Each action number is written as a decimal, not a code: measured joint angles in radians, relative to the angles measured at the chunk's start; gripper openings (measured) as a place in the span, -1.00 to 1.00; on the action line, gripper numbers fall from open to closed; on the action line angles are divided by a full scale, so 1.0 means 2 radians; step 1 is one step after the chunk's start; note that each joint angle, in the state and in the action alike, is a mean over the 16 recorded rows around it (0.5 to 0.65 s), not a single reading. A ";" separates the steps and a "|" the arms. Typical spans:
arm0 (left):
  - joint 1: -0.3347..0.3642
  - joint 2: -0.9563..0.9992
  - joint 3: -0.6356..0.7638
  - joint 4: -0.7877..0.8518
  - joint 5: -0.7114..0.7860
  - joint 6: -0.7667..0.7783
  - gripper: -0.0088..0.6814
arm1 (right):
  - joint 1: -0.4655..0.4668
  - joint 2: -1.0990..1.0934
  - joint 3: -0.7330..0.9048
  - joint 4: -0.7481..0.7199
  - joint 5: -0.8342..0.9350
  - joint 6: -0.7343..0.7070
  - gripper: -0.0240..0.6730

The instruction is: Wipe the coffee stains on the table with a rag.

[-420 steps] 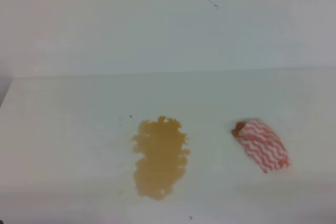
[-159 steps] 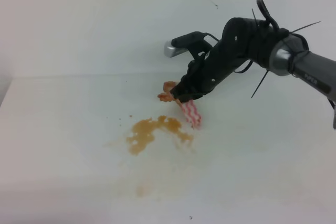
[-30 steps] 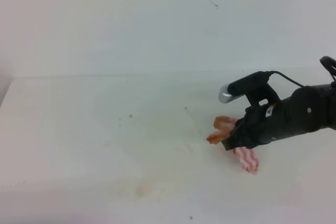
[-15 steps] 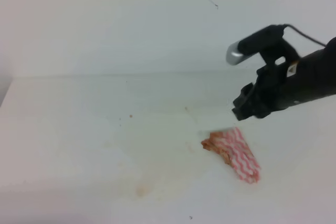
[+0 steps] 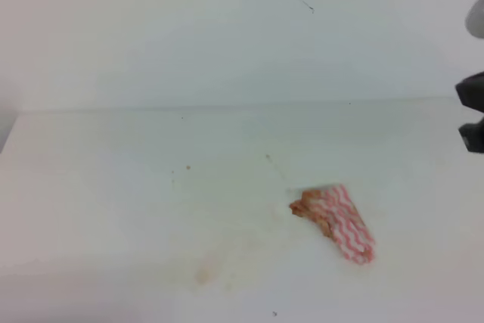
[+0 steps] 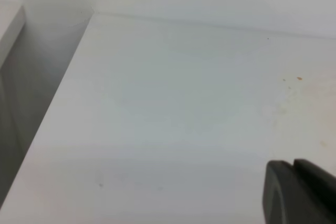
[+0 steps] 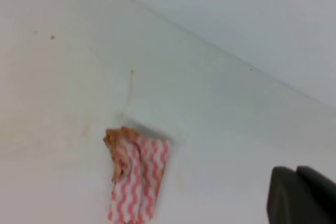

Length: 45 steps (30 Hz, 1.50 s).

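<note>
White and almost bare, the table (image 5: 113, 187) carries only faint tan smudges of the coffee stains (image 5: 206, 271) at about seven o'clock from centre. The left gripper (image 6: 299, 192) shows just a dark edge; I cannot tell how its jaws stand. The rag (image 5: 336, 221) lies loose at about four o'clock, its stained end toward the middle. The right gripper (image 5: 473, 115) sits at three o'clock, well apart, jaws together. A good finish would mean regrasping the rag and pressing a clean striped part over those smudges. No writing is readable.
</note>
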 joint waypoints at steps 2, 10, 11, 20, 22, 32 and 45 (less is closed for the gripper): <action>0.000 0.000 0.000 0.000 0.000 0.000 -0.98 | 0.000 -0.021 0.023 -0.014 -0.006 0.019 -0.92; 0.000 0.000 0.000 0.000 0.001 0.000 -0.98 | 0.000 -0.081 0.115 -0.034 -0.041 0.085 -0.93; 0.000 0.000 0.000 0.000 0.001 0.000 -0.98 | 0.000 -0.085 0.122 -0.033 -0.044 0.091 -0.93; 0.000 0.000 0.000 0.000 0.002 0.000 -0.98 | 0.000 -0.085 0.146 -0.024 -0.053 0.117 -0.93; 0.000 0.000 0.000 0.000 0.003 0.000 -0.98 | 0.000 -0.081 0.146 -0.024 -0.053 0.117 -0.93; 0.000 0.000 0.000 0.000 0.004 0.000 -0.98 | -0.041 -0.071 0.146 -0.028 -0.053 0.076 -0.93; 0.000 0.000 0.000 0.000 0.004 0.000 -0.98 | -0.158 -0.141 0.160 -0.060 -0.083 0.019 -0.93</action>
